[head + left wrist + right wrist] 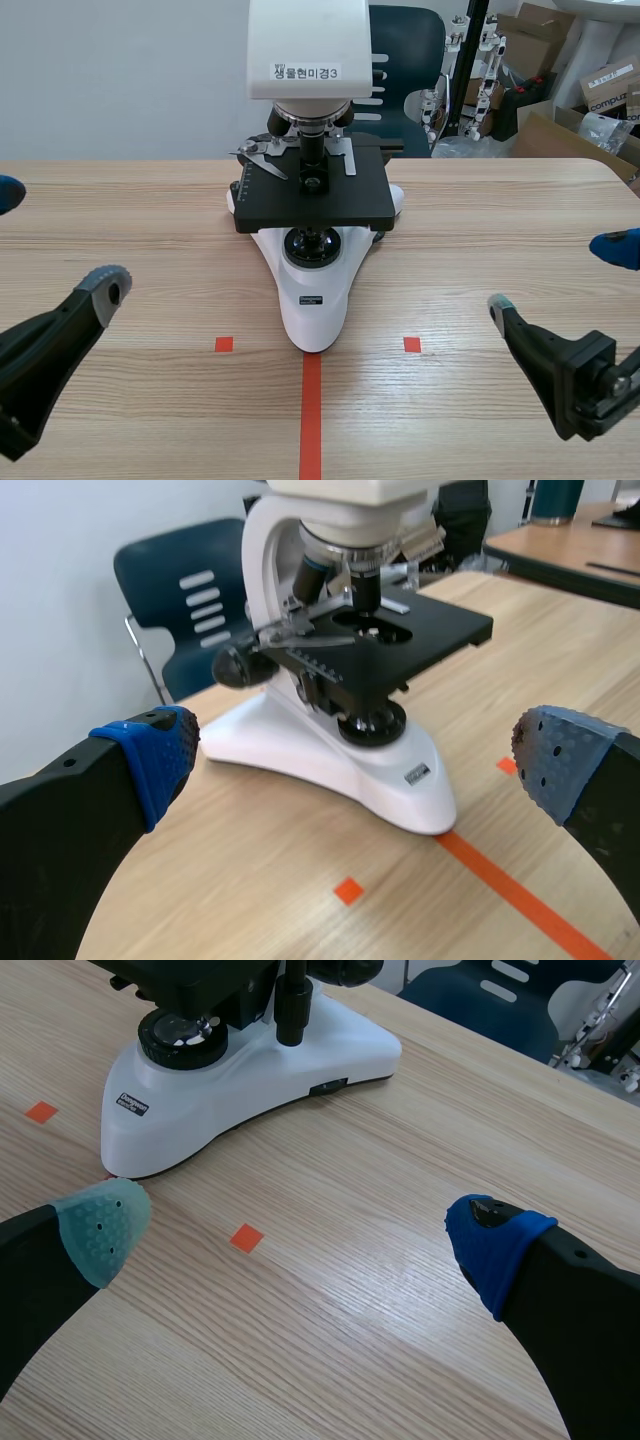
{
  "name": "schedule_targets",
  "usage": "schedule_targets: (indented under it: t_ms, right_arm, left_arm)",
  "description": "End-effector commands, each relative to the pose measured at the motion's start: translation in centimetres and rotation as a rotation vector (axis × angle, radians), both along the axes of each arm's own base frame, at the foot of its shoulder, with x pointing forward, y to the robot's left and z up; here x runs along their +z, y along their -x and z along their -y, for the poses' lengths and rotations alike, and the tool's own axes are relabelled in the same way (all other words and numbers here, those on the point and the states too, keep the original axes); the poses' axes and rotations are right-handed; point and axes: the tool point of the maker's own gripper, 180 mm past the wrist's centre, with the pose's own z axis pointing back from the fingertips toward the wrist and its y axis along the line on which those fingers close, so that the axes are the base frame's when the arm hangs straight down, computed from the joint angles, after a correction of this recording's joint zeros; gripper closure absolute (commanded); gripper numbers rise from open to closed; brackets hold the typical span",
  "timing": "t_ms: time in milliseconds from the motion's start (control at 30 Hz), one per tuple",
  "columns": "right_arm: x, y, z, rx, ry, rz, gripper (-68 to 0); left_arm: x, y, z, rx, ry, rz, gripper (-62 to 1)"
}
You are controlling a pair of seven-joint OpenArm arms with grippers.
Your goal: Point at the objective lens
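A white-bodied microscope (pixel 312 230) stands upright at the middle of a pale, wood-grain worktop (pixel 500 220), with the tip of its smooth, rounded base resting on the far end of an orange-red tape line. The objective lens (pixel 313 150), a dark cylindrical barrel, hangs from the turret beneath the boxy white head and points straight down at the flat, matt black stage (pixel 270 200). Whether its tip touches the stage cannot be told from these angles. Metal slide clips lie across the stage's far side, and a ribbed black ring is set into the base below it.

The left pincer (pixel 350 765) sits high over the near left of the worktop, its thick black fingers spread wide with nothing between them; one dotted pad is blue, the other grey. The right pincer (pixel 295 1235) sits likewise at the near right, fingers wide apart and empty, one pad pale green, the other blue. Both are well apart from the microscope.

Beyond the worktop stand a dark blue moulded chair (pixel 410 40) with a slotted back and stacked cardboard boxes (pixel 545 35)
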Motion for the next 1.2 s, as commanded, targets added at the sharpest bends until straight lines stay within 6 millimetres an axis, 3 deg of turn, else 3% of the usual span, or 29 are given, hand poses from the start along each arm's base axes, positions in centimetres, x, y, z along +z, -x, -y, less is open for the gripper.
schedule_targets:
  t_ms: [0,133,633,1167]
  right_arm:
    - [0.7,-0.4,-0.1,0.006,-0.005,0.027,-67.9]
    - [0.7,-0.4,-0.1,0.006,-0.005,0.027,-67.9]
    - [0.7,-0.4,-0.1,0.006,-0.005,0.027,-67.9]
    - [0.7,-0.4,-0.1,0.006,-0.005,0.027,-67.9]
  left_arm:
    - [0.0,-0.1,0.1,0.008,0.009,-0.009,-62.3]
    - [-1.2,0.7,0.0,0.015,0.002,-0.076,-62.3]
    - [-1.1,0.3,0.2,0.231,0.023,0.02,-62.3]
    - [-2.7,0.2,0.0,0.245,-0.016,-0.06,-62.3]
